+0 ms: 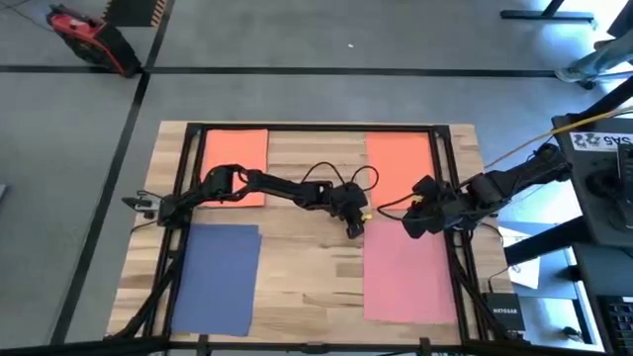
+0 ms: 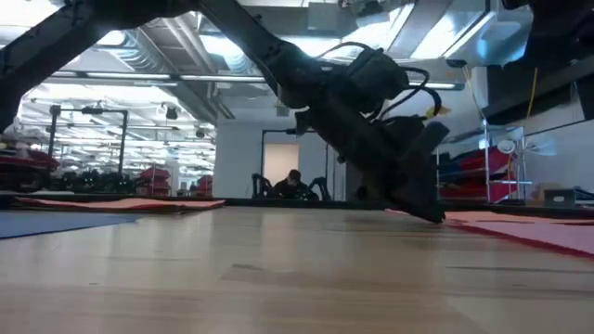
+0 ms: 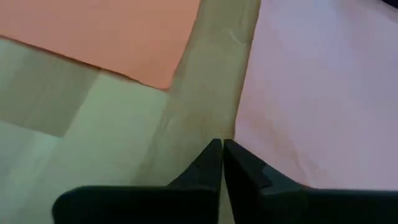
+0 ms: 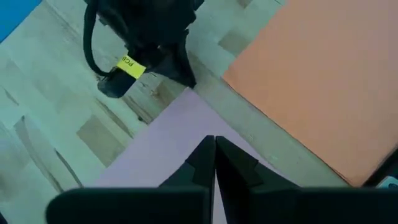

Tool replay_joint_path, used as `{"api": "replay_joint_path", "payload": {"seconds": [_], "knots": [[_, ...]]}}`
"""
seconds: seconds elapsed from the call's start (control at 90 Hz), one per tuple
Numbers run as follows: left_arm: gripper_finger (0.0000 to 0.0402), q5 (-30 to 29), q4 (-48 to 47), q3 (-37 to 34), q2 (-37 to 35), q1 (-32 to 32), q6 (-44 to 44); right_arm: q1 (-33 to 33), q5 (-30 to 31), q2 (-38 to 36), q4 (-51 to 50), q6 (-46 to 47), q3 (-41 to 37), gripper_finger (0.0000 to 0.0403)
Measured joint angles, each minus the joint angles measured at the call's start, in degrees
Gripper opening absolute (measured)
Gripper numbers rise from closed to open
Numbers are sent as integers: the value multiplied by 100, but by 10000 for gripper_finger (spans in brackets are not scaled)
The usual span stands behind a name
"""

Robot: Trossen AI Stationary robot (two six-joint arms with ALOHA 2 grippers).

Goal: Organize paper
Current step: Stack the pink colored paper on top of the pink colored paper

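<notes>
Closest, my left gripper, fingers pressed together on nothing, sits at the near corner of the pink sheet, which lies flat on the table. Thin, light and limp, it will likely slide or buckle; an edge or corner seems the only purchase. My right gripper, equally closed and empty, hovers over that sheet's upper edge. Farther off: two orange sheets and a blue sheet, seen whole only from above; the low view shows edges alone.

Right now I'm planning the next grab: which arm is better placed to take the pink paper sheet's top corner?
Probably left: the left gripper, shut, sits at the pink sheet's corner. The right gripper, shut, hovers above it.
</notes>
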Motion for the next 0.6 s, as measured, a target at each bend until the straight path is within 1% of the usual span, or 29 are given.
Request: {"api": "replay_joint_path", "payload": {"seconds": [0.111, 0.211, 0.389, 0.489, 0.6], "knots": [[0, 31, -550, 267, -132, -1, 260, 0, -1, 1, 1, 2, 0, 0], [0, 290, -1259, 480, -288, -48, 716, 0, -2, 1, 0, 4, 0, 0], [0, 585, -2207, 619, -342, -397, 1561, 0, -2, 1, -10, -65, 0, 0], [0, 598, -2349, 602, -321, -664, 1901, 0, -4, 1, -7, -117, 0, 0], [0, 511, -2176, 545, -251, -924, 1853, 0, -4, -1, -19, -134, 0, 0]]}}
